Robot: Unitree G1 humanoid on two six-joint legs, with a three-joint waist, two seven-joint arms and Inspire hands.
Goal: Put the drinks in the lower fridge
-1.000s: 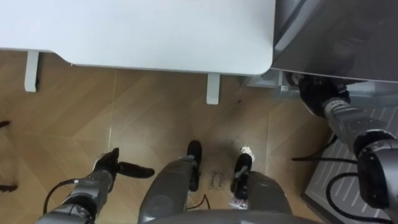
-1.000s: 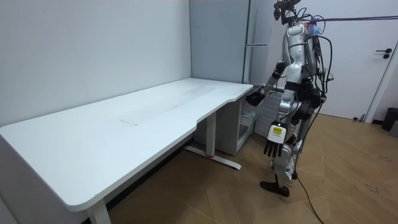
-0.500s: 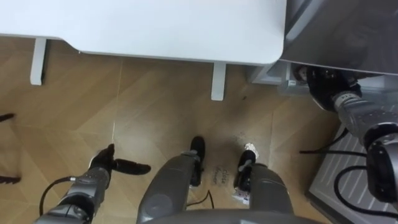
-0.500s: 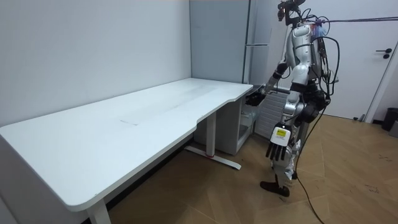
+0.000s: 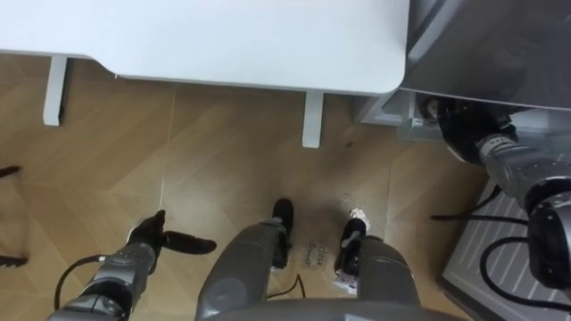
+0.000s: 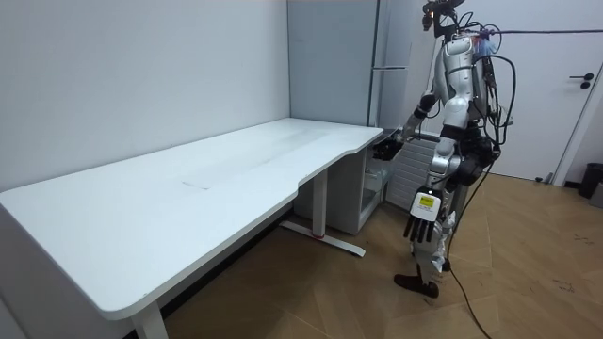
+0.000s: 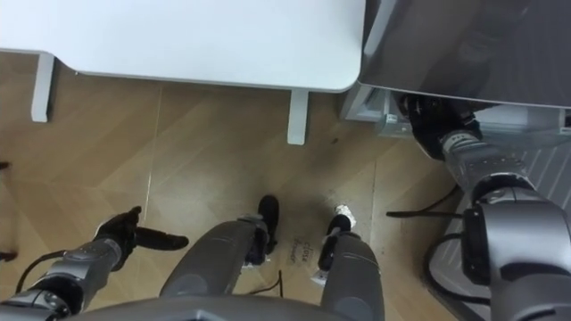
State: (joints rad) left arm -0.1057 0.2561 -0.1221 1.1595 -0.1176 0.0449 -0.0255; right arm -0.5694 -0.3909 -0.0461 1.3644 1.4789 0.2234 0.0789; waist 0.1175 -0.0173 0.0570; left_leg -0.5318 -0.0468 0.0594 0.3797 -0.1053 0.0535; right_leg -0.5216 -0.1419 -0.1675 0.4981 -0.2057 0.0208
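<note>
The grey fridge (image 5: 500, 45) stands at the upper right, just past the end of the white desk (image 5: 223, 36). My right hand (image 5: 464, 134) reaches under the lower edge of its grey door, at the pale lower compartment (image 5: 393, 116); its fingers are hidden there. In the room view the right hand (image 6: 386, 148) is held out at the fridge front at desk height. My left hand (image 5: 156, 239) hangs low by my side over the floor, open and holding nothing; it is the left hand (image 6: 415, 224) pointing down in the room view. I see a dark round drink at my right hand.
I stand on wooden floor between the desk's end and the fridge. A white desk leg (image 5: 310, 120) stands close ahead and another (image 5: 53, 89) at the far left. A ribbed grey panel (image 5: 486, 259) stands upright at the right.
The whole eye view has shifted slightly, so the camera moved. My right hand stays at the fridge's lower edge and my left hand has barely moved.
</note>
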